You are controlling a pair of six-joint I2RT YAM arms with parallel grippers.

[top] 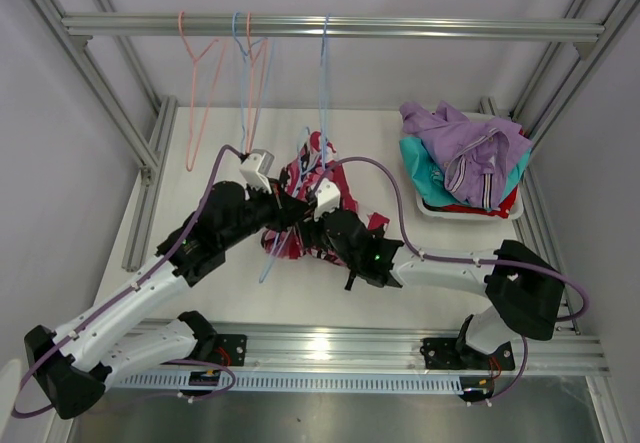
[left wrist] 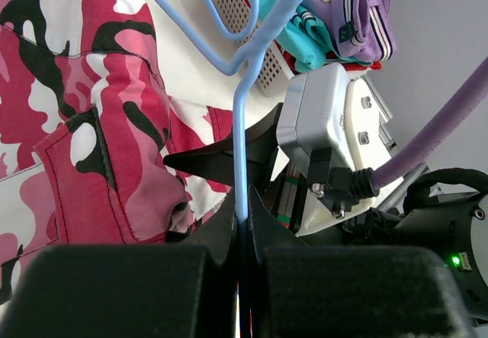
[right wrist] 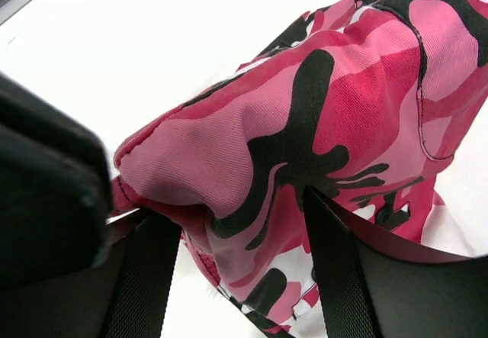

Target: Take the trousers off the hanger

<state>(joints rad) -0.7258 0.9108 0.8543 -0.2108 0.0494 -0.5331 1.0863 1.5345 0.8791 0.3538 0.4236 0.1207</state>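
The pink, white and black camouflage trousers [top: 312, 168] lie bunched on the table with a light-blue hanger [top: 323, 93] that is off the top rail. My left gripper [top: 285, 208] is shut on the hanger's blue wire [left wrist: 242, 162], and the trousers [left wrist: 91, 124] lie beneath it. My right gripper [top: 312, 225] is right beside it, low against the cloth. In the right wrist view a fold of the trousers [right wrist: 252, 147] sits between the wide-apart jaws of that gripper [right wrist: 240, 277], whose fingers [right wrist: 339, 269] stand on either side of the fold.
A white basket [top: 432, 208] at the back right holds lilac [top: 470, 143], teal and red clothes. Bare hangers, pink [top: 190, 93] and blue with pink [top: 250, 73], dangle from the rail [top: 400, 28] on the left. Frame posts flank both sides.
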